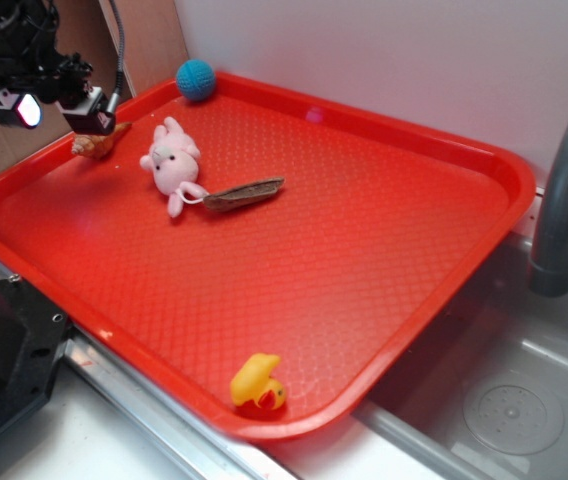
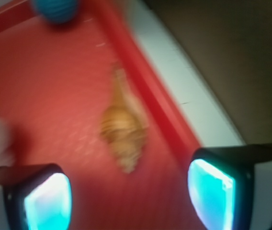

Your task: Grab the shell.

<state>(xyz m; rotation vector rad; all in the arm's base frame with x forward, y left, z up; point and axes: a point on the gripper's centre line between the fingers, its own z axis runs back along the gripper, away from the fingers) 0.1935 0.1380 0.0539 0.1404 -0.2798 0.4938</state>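
Looking across the scene, we find the small tan-orange ridged spiral shell [image 1: 94, 146] lying at the far left of the red plastic tray [image 1: 384, 260], just beside its left rim. The black gripper [image 1: 59, 103] hangs over that corner, just above the shell and a little to its left. In the wrist view the shell [image 2: 122, 128] sits between the two fingertip pads [image 2: 47, 201], a little ahead of them, its pointed tip aimed towards the blue ball; the jaws stand wide, with nothing between them but the tray floor. We judge the task barely past its approach: the gripper is lined up, but the shell is untouched. Lowering, closing and lifting are left, as far as we can tell. The raised tray rim lies close along one side of the shell, so we expect the finger on that side to have little room.

Elsewhere on the textured tray we see a pink plush animal [image 1: 172, 160] near the shell, a flat brown-grey leaf-like piece [image 1: 244, 193] beside the plush, a blue knitted ball [image 1: 196, 79] against the far rim and a yellow rubber duck [image 1: 258, 383] at the near edge. The tray rests partly over a grey sink [image 1: 504, 400], with a grey faucet [image 1: 564, 190] on the right and a pale wall [image 1: 384, 50] behind.
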